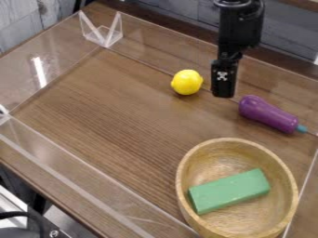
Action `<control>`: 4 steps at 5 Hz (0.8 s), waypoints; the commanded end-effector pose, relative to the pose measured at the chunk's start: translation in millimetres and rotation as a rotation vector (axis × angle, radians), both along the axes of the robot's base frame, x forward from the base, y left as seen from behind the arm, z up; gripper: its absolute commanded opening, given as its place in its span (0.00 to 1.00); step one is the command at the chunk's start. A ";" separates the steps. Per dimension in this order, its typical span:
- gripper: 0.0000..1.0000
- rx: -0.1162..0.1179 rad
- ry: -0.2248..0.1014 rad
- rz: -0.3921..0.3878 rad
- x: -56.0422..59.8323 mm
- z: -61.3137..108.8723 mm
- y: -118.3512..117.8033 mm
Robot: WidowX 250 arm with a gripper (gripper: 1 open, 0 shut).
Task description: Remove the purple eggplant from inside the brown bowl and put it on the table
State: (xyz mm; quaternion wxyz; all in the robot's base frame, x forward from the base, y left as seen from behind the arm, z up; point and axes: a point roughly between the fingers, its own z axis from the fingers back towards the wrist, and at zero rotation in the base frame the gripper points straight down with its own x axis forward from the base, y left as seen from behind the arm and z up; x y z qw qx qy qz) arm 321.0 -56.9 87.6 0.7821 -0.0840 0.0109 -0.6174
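purple eggplant [267, 112] on table [99, 112], end effector [222, 85] released beside it, brown bowl [236, 152] apart

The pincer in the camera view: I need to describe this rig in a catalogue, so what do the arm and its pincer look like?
The arm is black throughout, a blocky, boxy housing that narrows downward. The pincer is also black, slim and elongated, with a few small white marks on its lower part; they are too small to read. No cables or other colours show.
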 end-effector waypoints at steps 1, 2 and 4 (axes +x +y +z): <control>1.00 -0.012 -0.068 -0.148 7.3 15.0 -14.7; 1.00 -0.015 -0.070 -0.191 8.6 10.1 -23.2; 1.00 -0.021 -0.071 -0.210 12.1 -2.3 -38.5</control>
